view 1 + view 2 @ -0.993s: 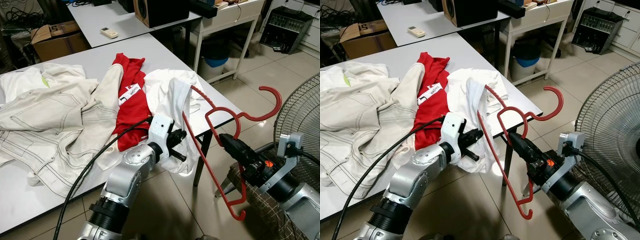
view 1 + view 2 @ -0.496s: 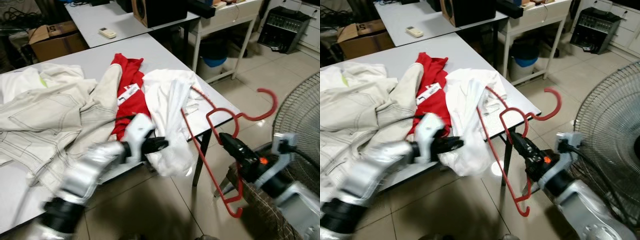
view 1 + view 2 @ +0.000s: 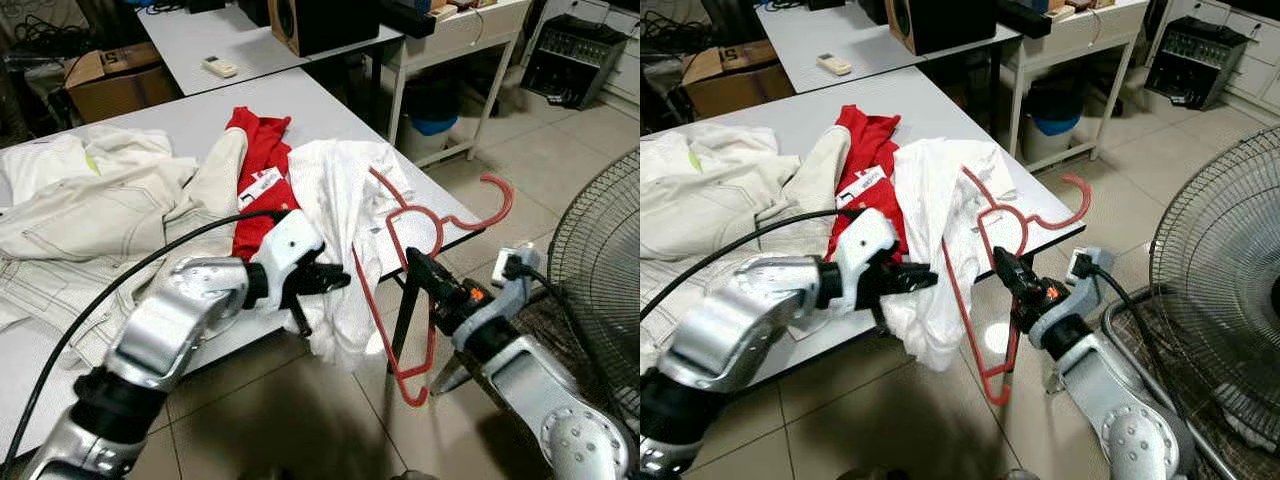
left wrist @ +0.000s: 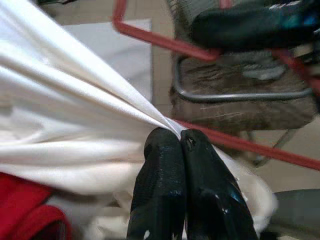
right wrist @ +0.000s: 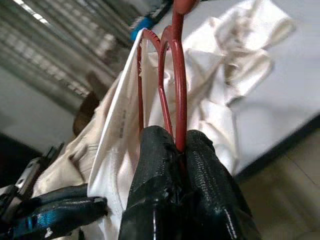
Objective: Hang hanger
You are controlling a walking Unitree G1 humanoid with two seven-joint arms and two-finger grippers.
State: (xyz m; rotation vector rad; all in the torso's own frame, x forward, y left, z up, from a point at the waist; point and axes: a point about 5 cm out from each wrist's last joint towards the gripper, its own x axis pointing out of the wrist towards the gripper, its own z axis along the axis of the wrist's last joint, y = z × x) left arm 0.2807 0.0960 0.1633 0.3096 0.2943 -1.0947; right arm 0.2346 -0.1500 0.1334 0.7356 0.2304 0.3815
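Near the counter (image 3: 150, 120) edge, left gripper (image 3: 335, 281) fingers pinch the white shirt (image 3: 335, 200); right gripper (image 3: 412, 262) clamps the red hanger (image 3: 415, 300), partly threaded inside. A thin grip could let the fabric slip free, or the hook snag.

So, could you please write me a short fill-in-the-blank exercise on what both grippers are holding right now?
1. The right gripper is shut on the ____ hanger.
2. The left gripper pinches the ____ garment that hangs off the table edge.
3. Between the white garment and the beige jacket lies a ____ shirt.
4. On the floor beside the robot's right arm stands a ____.

Missing words: red; white; red; fan
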